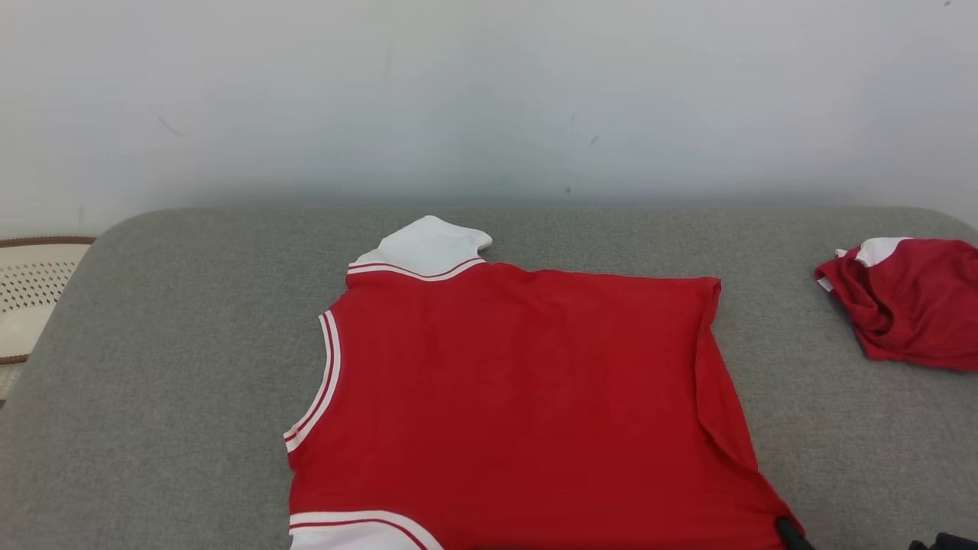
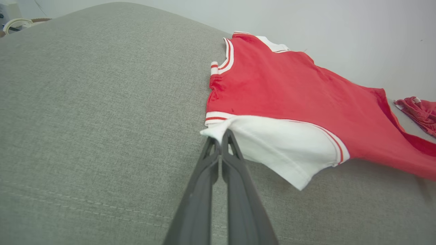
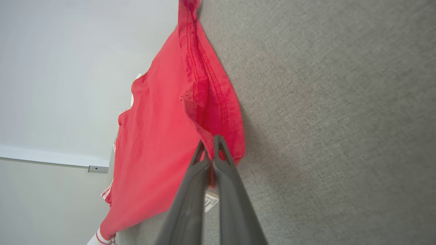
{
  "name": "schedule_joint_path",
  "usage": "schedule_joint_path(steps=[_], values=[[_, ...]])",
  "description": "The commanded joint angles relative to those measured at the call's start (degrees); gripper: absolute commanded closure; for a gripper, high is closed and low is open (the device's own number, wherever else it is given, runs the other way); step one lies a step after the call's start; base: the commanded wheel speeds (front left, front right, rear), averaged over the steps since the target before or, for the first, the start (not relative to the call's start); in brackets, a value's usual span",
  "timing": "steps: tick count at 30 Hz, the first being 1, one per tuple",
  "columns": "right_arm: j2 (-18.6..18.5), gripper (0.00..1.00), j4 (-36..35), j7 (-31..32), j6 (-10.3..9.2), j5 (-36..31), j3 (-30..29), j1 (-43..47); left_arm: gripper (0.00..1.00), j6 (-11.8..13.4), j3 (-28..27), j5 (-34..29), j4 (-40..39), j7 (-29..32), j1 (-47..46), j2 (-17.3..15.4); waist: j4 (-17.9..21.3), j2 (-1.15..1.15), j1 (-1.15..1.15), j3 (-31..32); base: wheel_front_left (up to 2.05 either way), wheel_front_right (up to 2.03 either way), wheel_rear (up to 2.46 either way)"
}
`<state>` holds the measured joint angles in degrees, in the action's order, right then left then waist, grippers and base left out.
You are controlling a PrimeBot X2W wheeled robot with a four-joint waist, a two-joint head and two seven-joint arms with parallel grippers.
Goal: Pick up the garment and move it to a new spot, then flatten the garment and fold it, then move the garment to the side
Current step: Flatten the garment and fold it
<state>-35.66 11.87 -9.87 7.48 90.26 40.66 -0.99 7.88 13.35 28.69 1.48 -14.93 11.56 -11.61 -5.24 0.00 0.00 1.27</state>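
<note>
Two grips on: left gripper [image 2: 221, 136] clamps the shirt [image 1: 519, 382] at its white sleeve [image 2: 282, 146], right gripper [image 3: 213, 143] at the hem [image 3: 218, 112]. Light, floppy, so we'd pull corners.

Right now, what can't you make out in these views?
- Head view: near edge of the garment, cut off by the frame's bottom.
- Head view: the second red cloth, crumpled and cut by the right edge; its kind is unclear.
- Right wrist view: a label, half behind the right gripper, print too small to read.
</note>
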Motion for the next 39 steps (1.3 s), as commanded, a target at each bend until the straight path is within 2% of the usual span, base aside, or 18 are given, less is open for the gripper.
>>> schedule_joint_path(steps=[1, 10, 19, 29, 39], values=[[0.92, 1.00, 0.13, -0.20, 0.02, -0.16, 0.26, -0.23, 1.00, -0.13, -0.22, -0.64, 0.20, -0.26, -0.85, 0.29, -0.20, 0.00, 0.00, -0.27, 0.00, 0.00, 0.00], [2.17, 1.00, -1.85, 0.33, 0.02, 1.66, -0.66, -1.83, 1.00, -2.09, -0.93, -1.99, -0.20, -0.26, -4.66, -0.60, 0.72, 0.00, 0.00, -0.91, 0.00, 0.00, 0.00], [2.27, 1.00, -0.21, 3.02, 0.02, 3.13, -1.31, -7.61, 1.00, -5.30, -0.32, -2.79, 2.36, 2.57, -15.29, -3.75, 2.51, 0.00, 0.00, -1.33, 0.00, 0.00, 0.00], [7.05, 1.00, 12.92, 9.85, 0.02, 3.03, 1.23, -20.69, 1.00, -10.36, 1.31, -1.04, 16.51, 5.20, -28.53, -3.94, 4.30, 0.00, 0.00, -4.39, 0.00, 0.00, 0.00], [12.01, 1.00, 23.40, 12.60, 0.02, 0.70, 3.38, -30.06, 1.00, -13.47, 3.43, -1.47, 32.79, 2.73, -39.01, -3.56, 5.02, 0.00, 0.00, -6.44, 0.00, 0.00, 0.00]])
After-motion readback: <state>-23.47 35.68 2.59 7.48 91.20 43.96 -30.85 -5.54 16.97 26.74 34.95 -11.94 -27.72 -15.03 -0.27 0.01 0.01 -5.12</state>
